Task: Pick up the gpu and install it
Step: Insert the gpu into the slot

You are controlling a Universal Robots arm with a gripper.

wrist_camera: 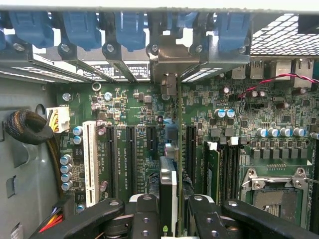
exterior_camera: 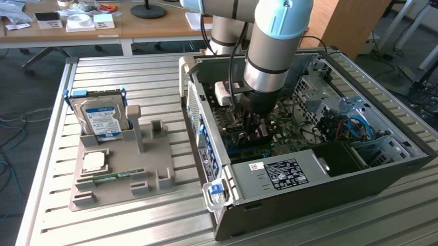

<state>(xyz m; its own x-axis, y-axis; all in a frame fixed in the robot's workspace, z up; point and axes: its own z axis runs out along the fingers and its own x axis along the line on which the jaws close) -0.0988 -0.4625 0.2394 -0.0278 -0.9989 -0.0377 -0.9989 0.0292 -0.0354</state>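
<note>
One arm is working, its black two-fingered pincer (wrist_camera: 175, 219) reaching down into the open grey metal computer case (exterior_camera: 301, 197) that is lying on its side on the ribbed metal desk (exterior_camera: 137, 225). In the exterior view the pincer (exterior_camera: 252, 134) is sitting low over the green motherboard (exterior_camera: 291, 136), roughly at the case's middle.

Pincer state: closed partway and gripping the gpu (wrist_camera: 169, 191), a thin flat card seen edge-on in the wrist view, clamped between the two black fingers (wrist_camera: 147, 216). The card's fan face is not readable from here.

Key relation: the card is hanging straight below the pincer, its long axis running along the 12-to-6 line of the wrist view, parallel to the row of black expansion slots (wrist_camera: 130, 149) on the board. Its silver end bracket (wrist_camera: 169, 59) is pointing toward 12 o'clock, meeting the case's rear wall among the blue slot clips (wrist_camera: 132, 27). The card's lower edge appears to be lying over a slot between the black ones at 11 o'clock and the one at 1 o'clock; whether it is seated or just above is not clear.

On the desk toward 9 o'clock of the case in the exterior view, a beige plastic parts holder (exterior_camera: 123, 182) is carrying a blue-labelled silver hard drive (exterior_camera: 101, 119).
</note>
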